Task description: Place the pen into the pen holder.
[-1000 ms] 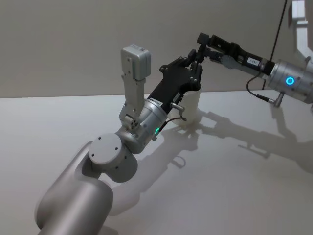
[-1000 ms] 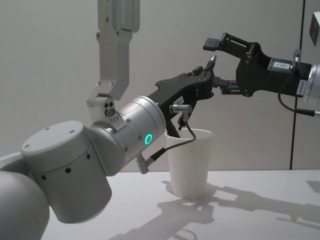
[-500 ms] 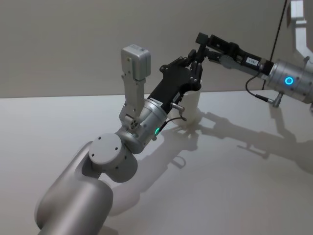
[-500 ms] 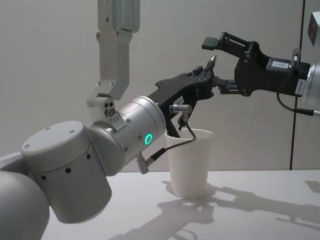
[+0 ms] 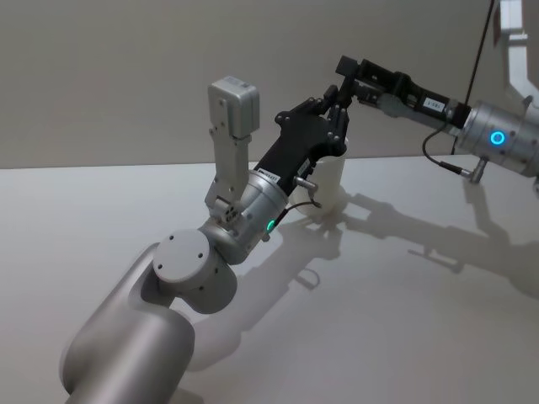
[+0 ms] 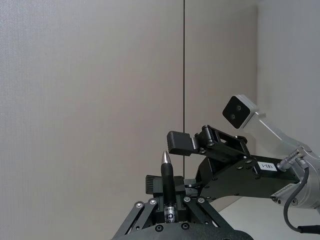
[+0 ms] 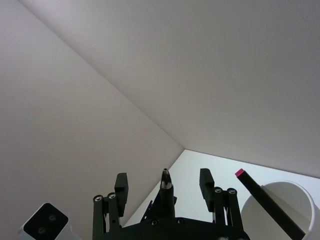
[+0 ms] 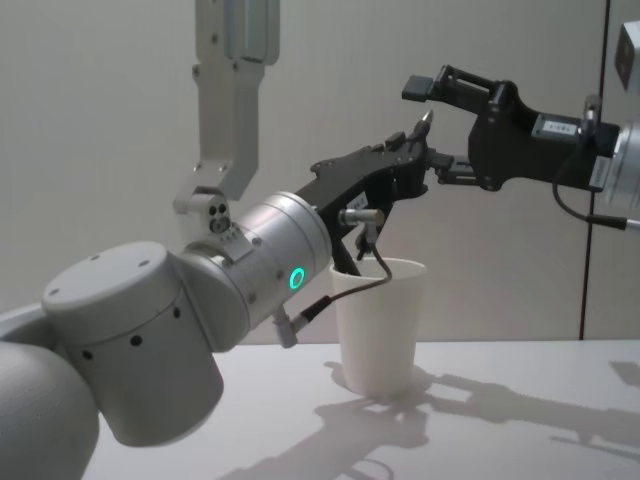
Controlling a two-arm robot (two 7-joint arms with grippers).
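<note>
Chest view showed the left tool (image 8: 408,160) clamped on the pen (image 6: 167,187), whose tip pointed up past its fingertips. Facing it, the right tool (image 7: 163,182) stood wide open, one finger to either side of that tip, apparently not touching it. Below both tools the pen holder (image 8: 380,320) stood upright on the bench (image 8: 520,420). It looked like a mid-air handover. Next, the right tool would need to close squarely on the exposed end before the left let go.

Plain beige wall (image 5: 126,84); white table (image 5: 379,337) (shadows (image 5: 404,227) sharp).
</note>
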